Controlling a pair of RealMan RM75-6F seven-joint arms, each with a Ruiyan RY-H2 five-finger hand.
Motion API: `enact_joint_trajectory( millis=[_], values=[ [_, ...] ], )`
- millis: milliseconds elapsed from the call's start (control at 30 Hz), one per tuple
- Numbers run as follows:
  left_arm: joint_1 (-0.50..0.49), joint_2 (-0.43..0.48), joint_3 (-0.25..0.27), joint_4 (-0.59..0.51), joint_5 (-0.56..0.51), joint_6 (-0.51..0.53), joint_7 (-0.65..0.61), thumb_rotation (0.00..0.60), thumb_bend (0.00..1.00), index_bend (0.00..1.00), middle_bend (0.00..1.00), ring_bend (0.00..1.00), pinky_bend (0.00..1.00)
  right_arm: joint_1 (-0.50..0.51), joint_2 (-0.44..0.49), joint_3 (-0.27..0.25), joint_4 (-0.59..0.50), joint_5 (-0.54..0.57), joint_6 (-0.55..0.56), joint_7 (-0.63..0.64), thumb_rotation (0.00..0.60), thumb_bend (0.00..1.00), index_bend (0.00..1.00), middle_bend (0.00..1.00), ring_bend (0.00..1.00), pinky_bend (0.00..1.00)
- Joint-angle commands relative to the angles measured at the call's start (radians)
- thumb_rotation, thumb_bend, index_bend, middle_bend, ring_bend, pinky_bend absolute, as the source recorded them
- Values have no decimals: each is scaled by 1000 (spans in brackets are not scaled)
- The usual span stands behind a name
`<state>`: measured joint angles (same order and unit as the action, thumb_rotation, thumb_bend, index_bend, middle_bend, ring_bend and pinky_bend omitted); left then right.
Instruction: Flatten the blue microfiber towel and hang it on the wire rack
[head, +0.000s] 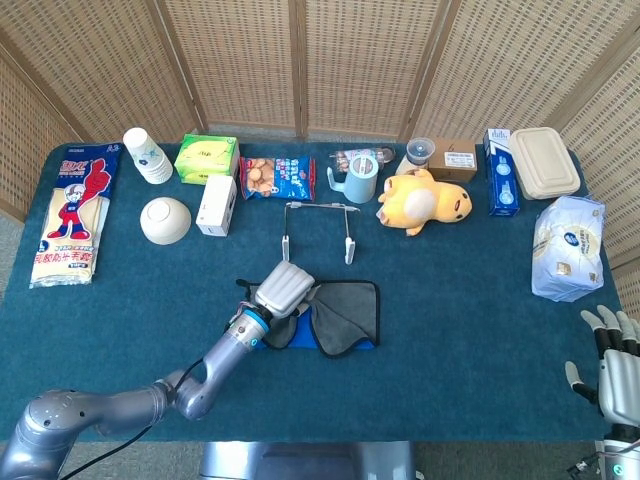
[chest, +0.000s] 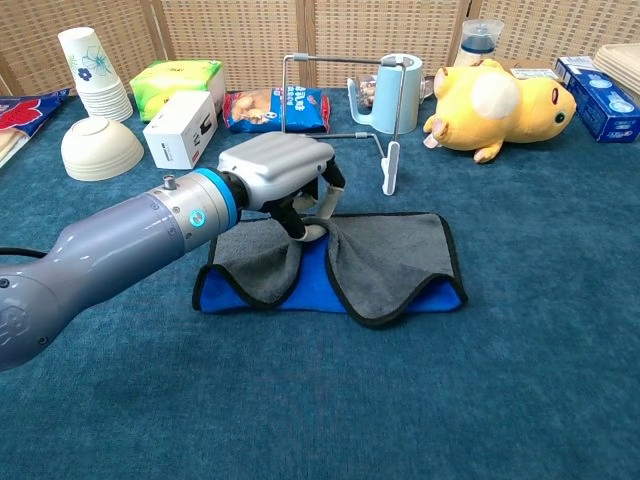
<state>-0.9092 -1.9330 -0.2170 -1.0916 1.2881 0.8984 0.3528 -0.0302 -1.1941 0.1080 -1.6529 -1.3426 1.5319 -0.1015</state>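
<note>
My left hand (chest: 275, 170) pinches the top edge of the blue-and-grey microfiber towel (chest: 385, 262), which lies folded over itself on the bench, just before the empty wire rack (chest: 345, 100). Flattening is unfinished, hanging untouched. My right hand (head: 612, 372) idles, fingers spread.

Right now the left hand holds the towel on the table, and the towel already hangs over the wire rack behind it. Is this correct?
Not quite. The left hand does grip the towel, but the towel lies crumpled on the table, in front of the wire rack, which is bare. The chest view shows this.
</note>
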Motion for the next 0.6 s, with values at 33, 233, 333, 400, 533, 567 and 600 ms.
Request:
enact_joint_trajectory(
  millis=[33,233,333,400,533,567,600],
  values=[
    [-3,-5,0,10,0,1,-6,600,486,630,1000,1000,1000,0,0,1,-1,0,0,-1,600,310,170,108,0,0],
    [-11,-16,-3,35,-2,-3,-23,600,487,628,1000,1000,1000,5,-2,3,-4,2,-5,-10,600,309,170,109,0,0],
    [-13,-22,-1,49,-1,-3,-29,600,486,619,1000,1000,1000,5,-2,3,-5,4,-6,-12,600,309,170,109,0,0],
    [-14,-23,-1,52,-3,-4,-35,600,481,599,1000,1000,1000,4,-1,3,-6,4,-5,-12,600,309,170,109,0,0],
    [-13,-25,-1,51,-3,4,-36,600,435,488,1000,1000,1000,2,0,4,-7,4,-1,-11,600,309,170,109,0,0],
    [-13,-25,-1,51,-3,7,-34,600,432,460,1000,1000,1000,2,0,3,-8,3,0,-11,600,309,170,109,0,0],
    [-13,-24,-2,50,-3,9,-33,600,430,418,1000,1000,1000,1,1,3,-8,2,1,-11,600,309,170,109,0,0]
  ],
)
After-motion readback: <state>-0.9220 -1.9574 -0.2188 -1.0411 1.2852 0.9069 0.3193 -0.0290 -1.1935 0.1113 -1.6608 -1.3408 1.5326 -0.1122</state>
